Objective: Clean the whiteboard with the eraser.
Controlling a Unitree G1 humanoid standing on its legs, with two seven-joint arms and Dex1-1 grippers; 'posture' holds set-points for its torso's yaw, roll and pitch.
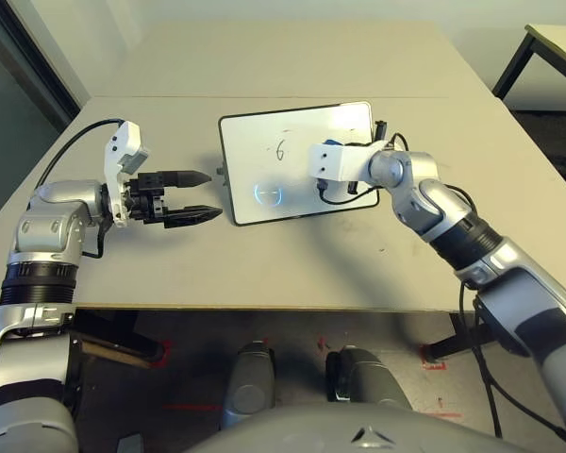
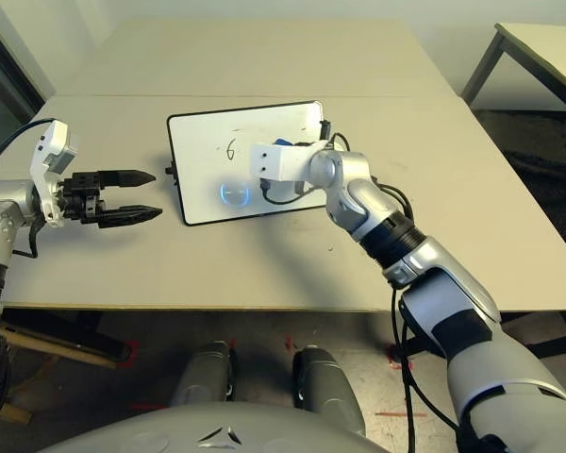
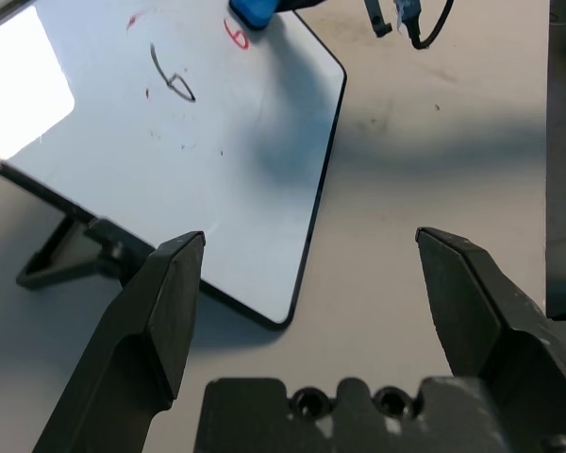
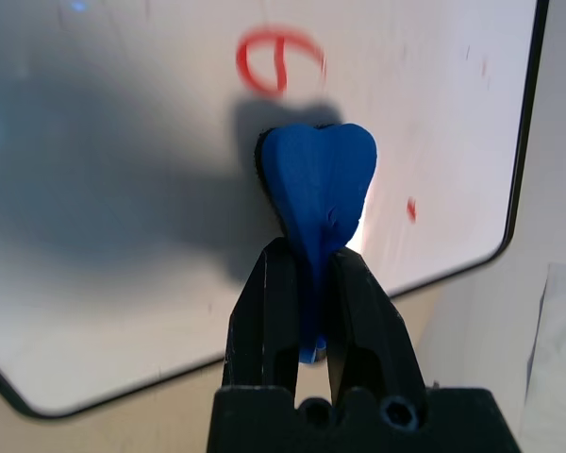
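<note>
Blue eraser clamped in right gripper over whiteboard; left gripper spread wide, empty.

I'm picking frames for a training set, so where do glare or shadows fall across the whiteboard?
Left wrist view: a blown-out white patch near one edge of the whiteboard, plus a soft shadow; right wrist view: broad shadow beside the eraser; left eye view: bluish ring-like reflection.

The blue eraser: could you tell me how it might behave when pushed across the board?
The eraser is probably somewhat soft, its rounded shape looking pinched in the right claw. It seems unlikely to roll, given its flat dark underside.
</note>
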